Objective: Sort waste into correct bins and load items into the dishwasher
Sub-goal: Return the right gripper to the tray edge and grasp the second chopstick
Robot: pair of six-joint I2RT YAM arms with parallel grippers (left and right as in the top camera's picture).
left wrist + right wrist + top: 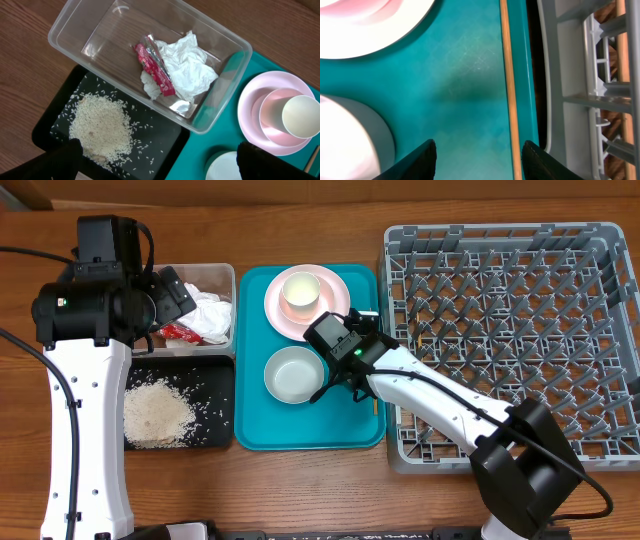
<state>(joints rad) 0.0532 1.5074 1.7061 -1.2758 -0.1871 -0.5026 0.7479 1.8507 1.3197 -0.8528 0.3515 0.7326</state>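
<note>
My right tool (477,162) hangs low over the teal tray (470,90) with its two fingers apart and nothing in them. The chopstick (506,75) lies flat on the tray, right up against the tray's side wall, with the dish rack (498,230) just past that wall. I see one thin stick and cannot tell if a second one hides with it. I think picking it up is my next job, and it could go badly. The stick is thin and sits closer to one finger than the other, so that finger may bump the tray wall or the rack. The fingers may also close over the top of the stick and miss it, or it may roll away. The white bowl (293,373) is close on the other side and could get pushed. If I do lift the stick, it might slip through the holes in the rack. My left tool (170,165) is wide open and empty above the clear tub (65,37), where the tissue (187,65) and red wrapper (152,67) lie. The rice (102,122) sits on the black tray (50,132).
</note>
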